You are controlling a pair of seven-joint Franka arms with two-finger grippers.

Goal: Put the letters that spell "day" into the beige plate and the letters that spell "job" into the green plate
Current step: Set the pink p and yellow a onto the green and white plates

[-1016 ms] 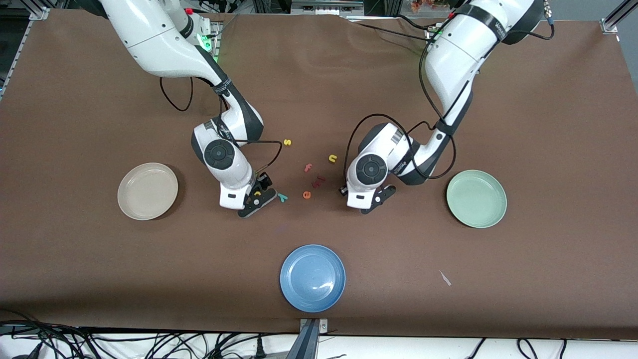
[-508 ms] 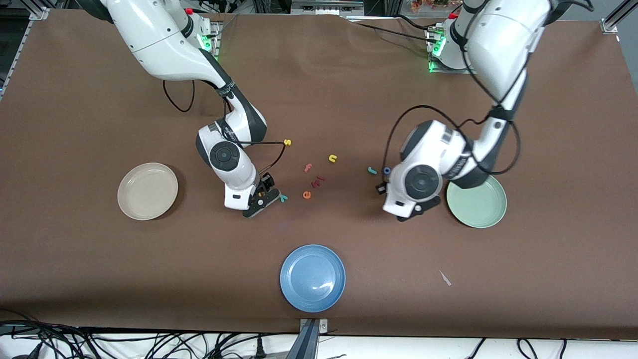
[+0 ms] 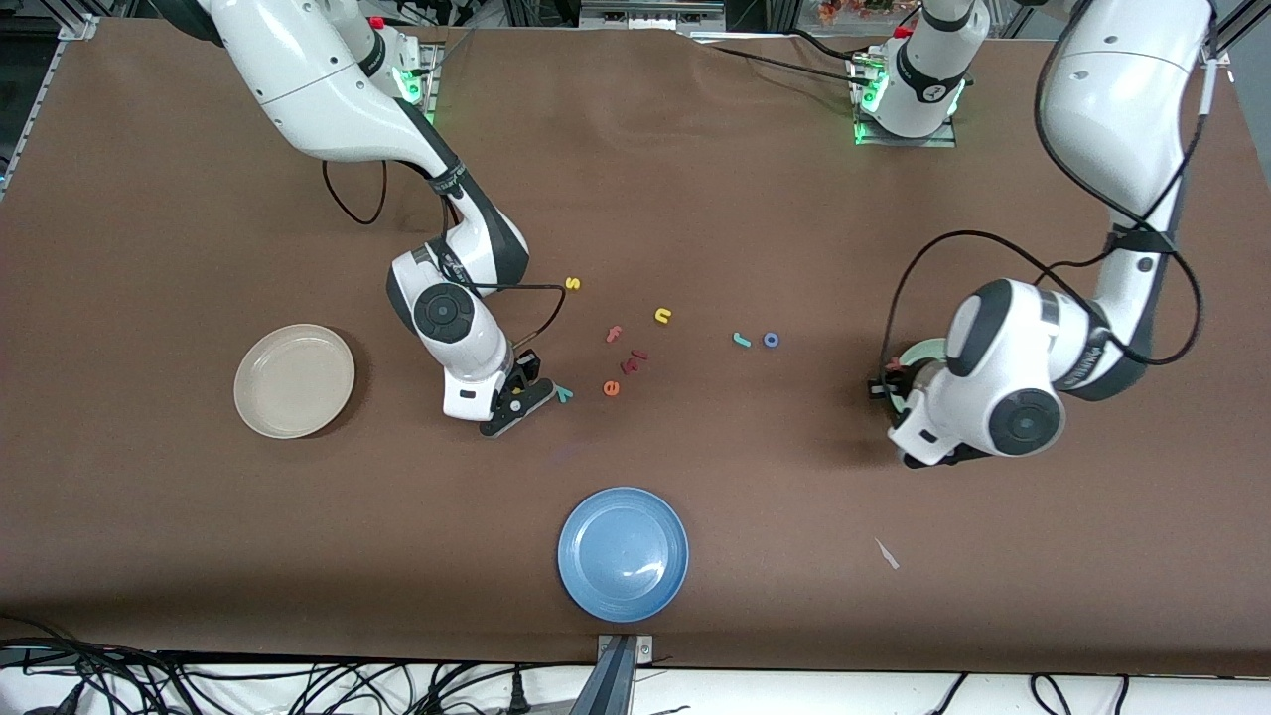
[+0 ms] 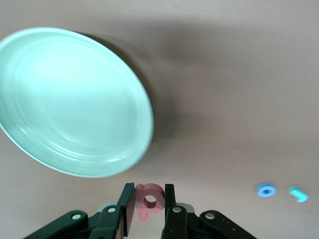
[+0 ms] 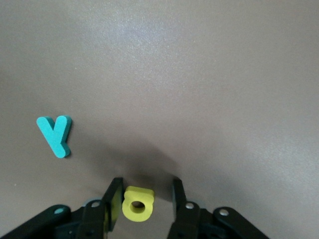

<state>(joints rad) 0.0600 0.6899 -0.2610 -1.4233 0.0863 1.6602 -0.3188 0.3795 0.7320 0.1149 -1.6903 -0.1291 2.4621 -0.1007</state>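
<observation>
My left gripper (image 4: 149, 194) (image 3: 891, 382) is shut on the salmon-red b (image 4: 149, 199), up in the air just beside the rim of the green plate (image 4: 75, 99) (image 3: 918, 350). In the front view the left wrist hides most of that plate. The teal j (image 3: 741, 340) and blue o (image 3: 771, 340) lie mid-table. My right gripper (image 5: 145, 191) (image 3: 516, 390) is low on the table, its jaws straddling the yellow d (image 5: 138, 204). One finger touches the d and a gap shows at the other. The teal y (image 5: 56, 134) (image 3: 563, 394) lies beside it. The beige plate (image 3: 294, 380) is empty.
A blue plate (image 3: 623, 553) sits near the front edge. Loose letters lie mid-table: yellow s (image 3: 572, 283), yellow n (image 3: 663, 316), salmon f (image 3: 614, 334), a dark red piece (image 3: 634, 359) and orange e (image 3: 612, 388). A scrap of paper (image 3: 886, 553) lies toward the left arm's end.
The left arm swung from the middle letters to the green plate, carrying the b and uncovering the j and o. The right gripper's jaws narrowed around the d.
</observation>
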